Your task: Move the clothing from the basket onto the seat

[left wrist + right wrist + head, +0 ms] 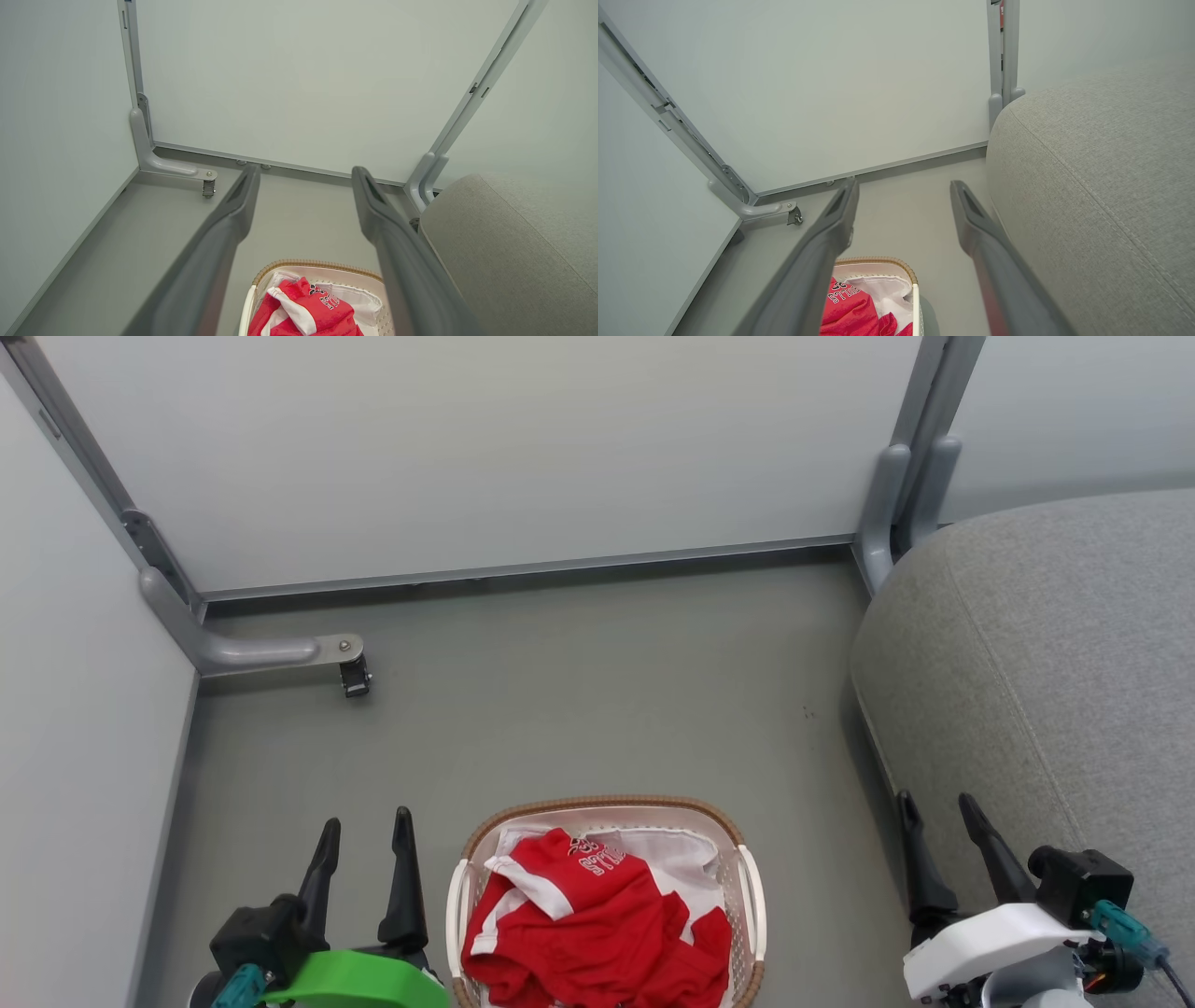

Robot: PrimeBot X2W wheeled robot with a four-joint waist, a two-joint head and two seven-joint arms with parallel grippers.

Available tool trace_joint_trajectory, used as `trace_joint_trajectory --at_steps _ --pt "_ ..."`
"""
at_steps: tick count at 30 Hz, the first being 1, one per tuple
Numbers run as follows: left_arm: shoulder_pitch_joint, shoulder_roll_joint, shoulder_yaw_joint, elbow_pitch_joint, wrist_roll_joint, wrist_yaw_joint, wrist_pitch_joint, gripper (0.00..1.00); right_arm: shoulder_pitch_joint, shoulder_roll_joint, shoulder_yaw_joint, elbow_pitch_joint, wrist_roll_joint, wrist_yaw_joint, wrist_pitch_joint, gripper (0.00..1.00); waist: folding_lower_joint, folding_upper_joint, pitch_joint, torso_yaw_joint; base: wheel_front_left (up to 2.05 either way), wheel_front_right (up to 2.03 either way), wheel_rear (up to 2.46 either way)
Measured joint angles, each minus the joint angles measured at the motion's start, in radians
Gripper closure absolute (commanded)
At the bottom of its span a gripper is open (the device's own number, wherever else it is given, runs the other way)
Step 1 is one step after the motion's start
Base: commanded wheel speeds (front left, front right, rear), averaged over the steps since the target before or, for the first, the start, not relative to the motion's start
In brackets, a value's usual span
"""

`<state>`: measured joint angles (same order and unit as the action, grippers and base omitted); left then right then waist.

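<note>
Clothing [597,933]: red heap with white trim, lying in the basket [607,801] on the floor.
Probably light, limp and unbreakable; it should drape and may drag other pieces along. Best hold: the raised lettered fold near the basket's far rim. Crumpled, no clear heading; long axis seems to run from far rim to near, near end cut off. Left gripper [367,819] just left of the basket, right gripper [934,798] well right of it, over the seat [1074,663]; both jaws spread, empty.

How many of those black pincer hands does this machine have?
2. The left gripper is just left of the basket; the right gripper is at the edge of the grey seat. Both are open and empty.
</note>
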<state>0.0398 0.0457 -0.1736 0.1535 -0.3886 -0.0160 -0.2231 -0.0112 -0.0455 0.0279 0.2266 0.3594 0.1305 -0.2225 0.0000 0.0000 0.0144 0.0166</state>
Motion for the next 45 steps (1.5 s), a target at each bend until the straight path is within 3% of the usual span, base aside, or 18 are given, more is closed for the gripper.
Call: trace_joint_trajectory --at_steps 21,45 --pt "0.005 0.001 -0.05 0.059 0.098 0.013 -0.039 0.0 0.002 -0.001 0.001 0.005 -0.158 0.0 -0.039 0.0 0.0 0.0 -0.001 0.006 0.0 0.0 0.0" --pt "0.004 0.001 -0.053 0.086 0.098 0.016 -0.039 0.0 0.002 -0.002 -0.003 0.004 -0.16 0.0 -0.039 0.0 0.0 0.0 0.005 0.005 0.0 0.0 0.0"
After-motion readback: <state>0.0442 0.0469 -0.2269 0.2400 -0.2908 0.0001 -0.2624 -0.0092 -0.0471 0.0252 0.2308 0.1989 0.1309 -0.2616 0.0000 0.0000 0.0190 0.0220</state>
